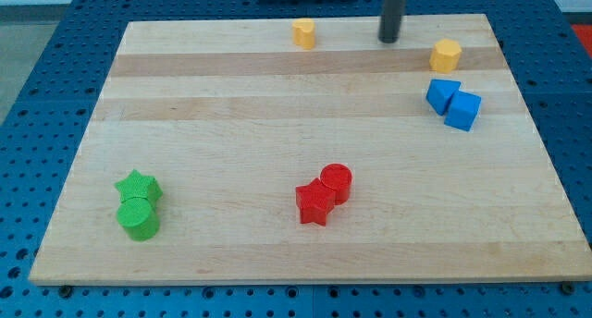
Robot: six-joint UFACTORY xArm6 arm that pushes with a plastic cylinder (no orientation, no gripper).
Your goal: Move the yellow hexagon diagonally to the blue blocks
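A yellow hexagon (445,55) sits near the view's top right, just above two touching blue blocks (453,103). A second yellow block (303,32), its shape unclear, stands at the top centre near the board's far edge. My tip (388,40) is at the top of the board, between the two yellow blocks, about 60 px to the left of the hexagon and slightly above it, touching neither.
A red cylinder (337,182) touches a red star (314,203) at lower centre. A green star (138,186) touches a green cylinder (138,218) at lower left. The wooden board (231,124) lies on a blue perforated table (55,68).
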